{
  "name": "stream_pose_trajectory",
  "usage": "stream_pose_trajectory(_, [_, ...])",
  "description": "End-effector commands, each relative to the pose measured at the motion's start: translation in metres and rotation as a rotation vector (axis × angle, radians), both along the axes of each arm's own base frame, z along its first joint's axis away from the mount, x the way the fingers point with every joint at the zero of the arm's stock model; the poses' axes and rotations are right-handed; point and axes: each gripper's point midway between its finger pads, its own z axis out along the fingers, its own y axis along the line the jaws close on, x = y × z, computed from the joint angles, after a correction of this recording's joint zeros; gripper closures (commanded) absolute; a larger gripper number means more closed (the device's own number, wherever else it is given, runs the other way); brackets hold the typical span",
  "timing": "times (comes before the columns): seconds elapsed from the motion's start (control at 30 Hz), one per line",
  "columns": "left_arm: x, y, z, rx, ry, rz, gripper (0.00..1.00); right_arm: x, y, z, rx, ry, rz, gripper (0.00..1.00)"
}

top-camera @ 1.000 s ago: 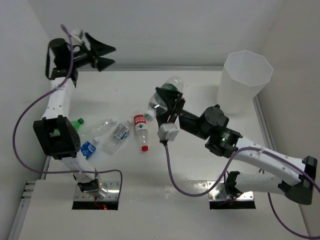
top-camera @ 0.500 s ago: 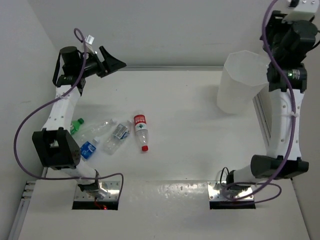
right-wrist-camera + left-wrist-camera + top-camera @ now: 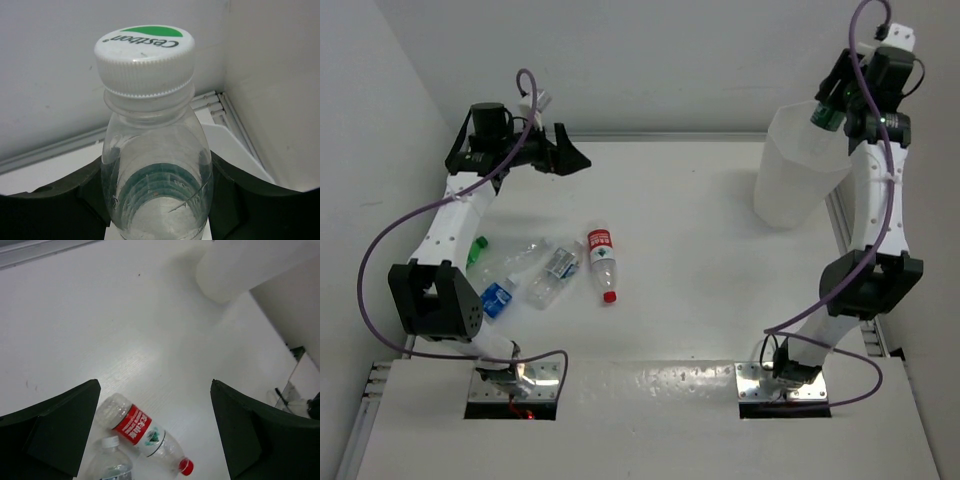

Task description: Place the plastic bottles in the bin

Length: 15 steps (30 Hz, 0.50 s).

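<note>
Top external, held bottle (image 3: 824, 114) at bin (image 3: 788, 195) rim

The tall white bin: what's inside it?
No bottle shows inside the bin; the right pincer, holding a bottle above its rim, hides part of the opening.

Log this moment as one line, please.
right gripper: shut on clear bottle, above bin | left gripper: open, raised | red-label bottle: lying on table
</note>
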Motion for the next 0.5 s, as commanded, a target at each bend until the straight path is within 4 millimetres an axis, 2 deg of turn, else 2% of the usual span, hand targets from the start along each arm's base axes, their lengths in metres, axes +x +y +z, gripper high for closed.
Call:
stream_pose_trajectory(0.0, [-0.019,0.004,-0.003,0.133,-0.102,-0.052,0.0,0.006,0.016,0.008,-0.041,-0.078,0.031,0.96])
stream_pose_trajectory(0.07, [-0.02,0.005,-0.016,0.144,-0.079,-0.047,0.0,0.011,0.022,-0.006,-0.058,-0.097,0.045,0.93])
stream_pose_trajectory(0.1, [-0.02,0.007,-0.013,0.15,-0.089,-0.036,0.0,0.012,0.027,-0.012,-0.066,-0.09,0.058,0.93])
stream_pose_trajectory(0.2, [-0.021,0.01,-0.025,0.163,-0.055,-0.019,0.0,0.018,0.043,-0.031,-0.061,-0.081,0.086,0.9])
stream_pose_trajectory(0.23, [-0.023,0.01,-0.03,0.164,-0.037,-0.02,0.0,0.019,0.044,-0.029,-0.066,-0.094,0.087,0.89])
stream_pose_trajectory(0.27, [-0.022,0.012,-0.03,0.176,-0.045,-0.017,0.0,0.021,0.044,-0.037,-0.064,-0.082,0.081,0.88])
stream_pose_trajectory(0.3, [-0.023,0.012,-0.032,0.182,-0.041,-0.021,0.0,0.022,0.046,-0.037,-0.072,-0.088,0.079,0.8])
stream_pose_trajectory(0.37, [-0.026,0.013,-0.037,0.202,-0.039,-0.035,0.0,0.023,0.046,-0.041,-0.083,-0.076,0.07,0.72])
stream_pose_trajectory(0.4, [-0.023,0.017,-0.038,0.223,-0.044,-0.017,0.0,0.024,0.044,-0.046,-0.081,-0.065,0.057,0.56])
stream_pose_trajectory(0.47, [-0.027,0.02,-0.045,0.256,-0.033,-0.027,0.0,0.022,0.042,-0.041,-0.077,-0.069,0.046,0.45])
